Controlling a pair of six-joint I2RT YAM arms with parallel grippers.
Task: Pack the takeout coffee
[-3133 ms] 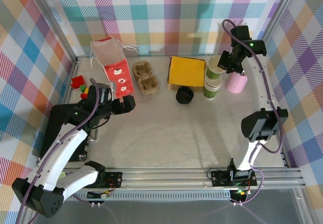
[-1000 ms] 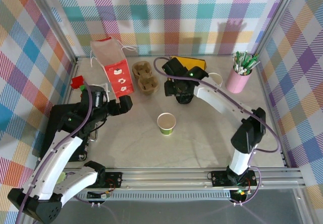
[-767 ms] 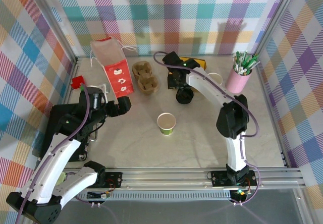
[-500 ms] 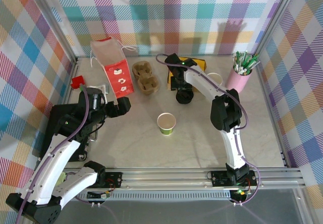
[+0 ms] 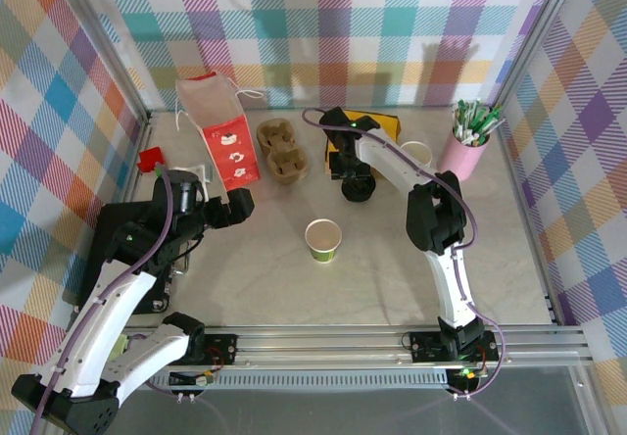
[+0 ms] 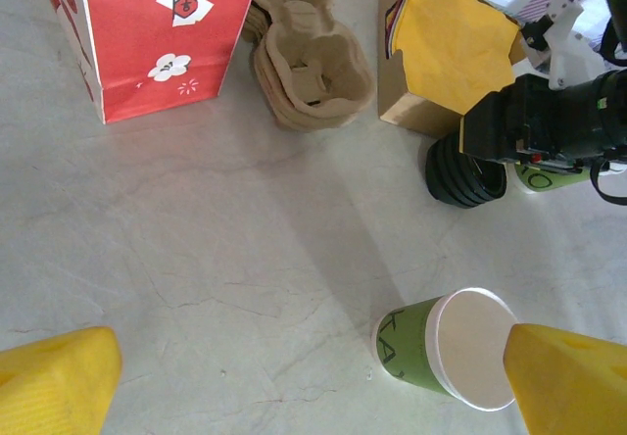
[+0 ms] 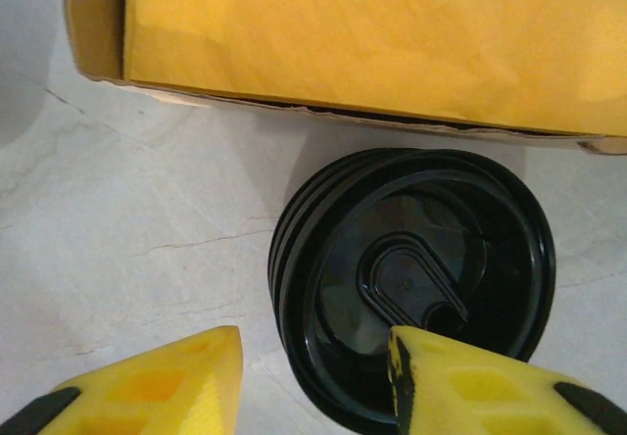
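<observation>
Moved from beside the pink pen cup (image 5: 460,156), the takeout coffee (image 5: 323,240) is now standing in the middle of the table (image 5: 245,278), while the right gripper (image 7: 313,381) is hanging over the black lids (image 7: 411,278).
Its yellow fingers (image 7: 147,381) are standing apart, clasping nothing, one overlapping the lids' rim; the cup is sitting well apart, nearer the front edge. The right arm is stretching to the back, wrist pointing down. The left gripper (image 6: 313,386) is spreading wide, empty, with the cup far below and off to one side.
</observation>
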